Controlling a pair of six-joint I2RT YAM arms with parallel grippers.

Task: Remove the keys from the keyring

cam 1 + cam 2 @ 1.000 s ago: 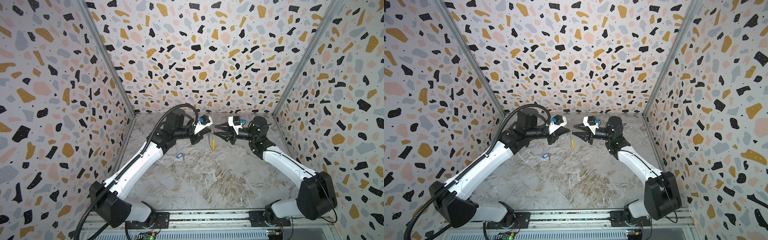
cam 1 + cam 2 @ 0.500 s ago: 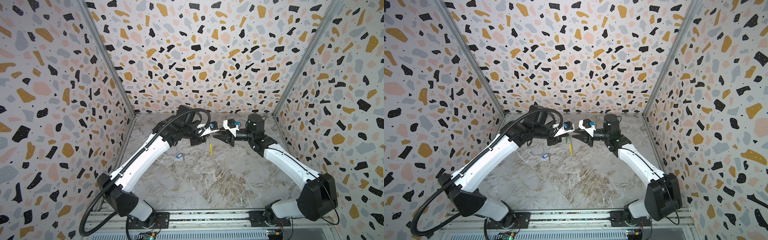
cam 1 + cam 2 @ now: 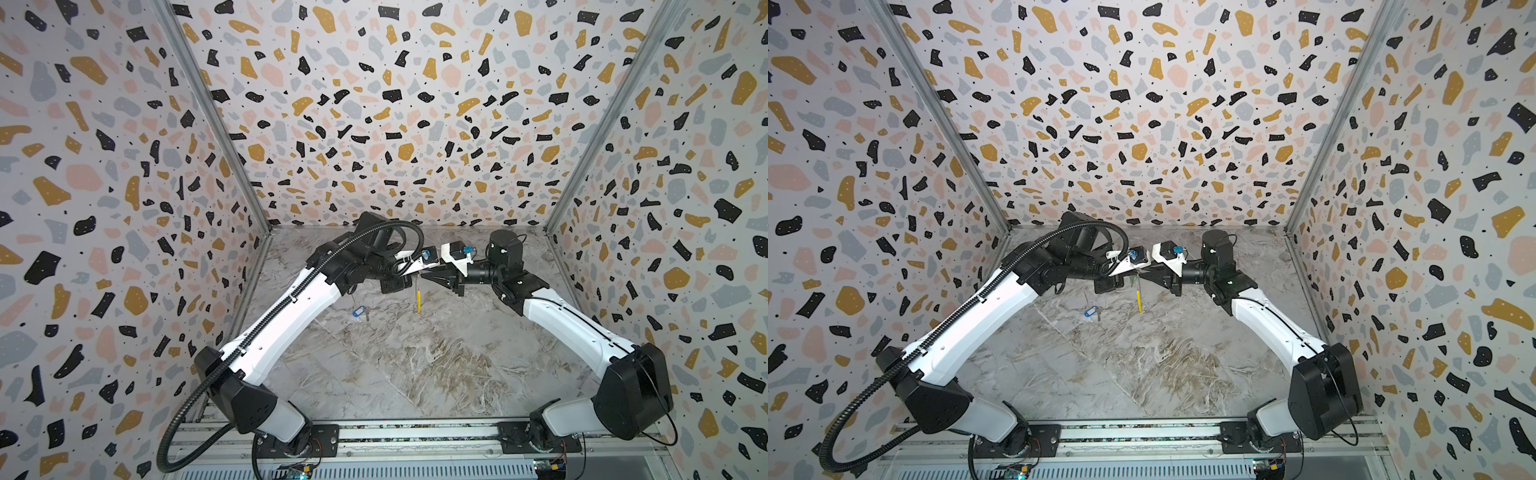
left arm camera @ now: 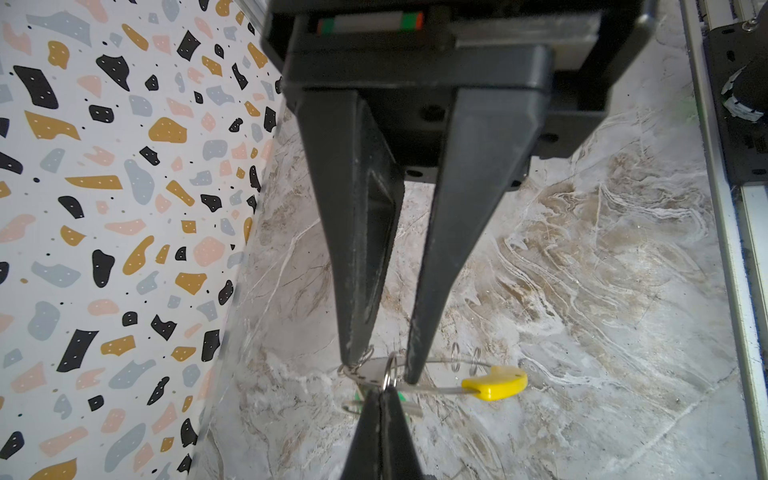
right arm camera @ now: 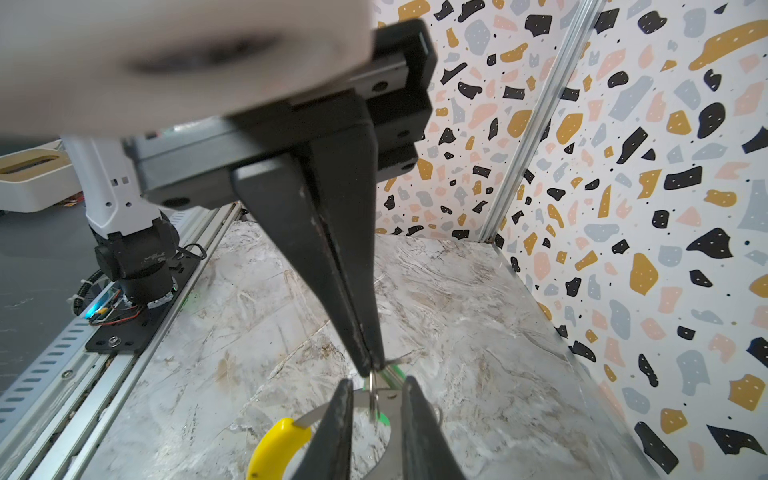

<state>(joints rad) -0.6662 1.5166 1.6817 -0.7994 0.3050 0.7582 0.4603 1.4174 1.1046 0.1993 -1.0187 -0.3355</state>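
Both grippers meet tip to tip above the back of the table. My left gripper is shut on the green-tagged key at its small split ring. The keyring hangs from there, its yellow sleeve lowest. My right gripper has its fingers a narrow gap apart, straddling the top of the keyring's band without clamping it. The green tag shows between them. A key with a blue tag lies alone on the marble table to the left.
Terrazzo-patterned walls close in the left, back and right sides. The aluminium rail with both arm bases runs along the front. The left arm's black cable hose loops out at the front left.
The two grippers have come together tip to tip near the middle. My right fingers have narrowed round the top of the keyring. The blue-tagged key has stayed put.
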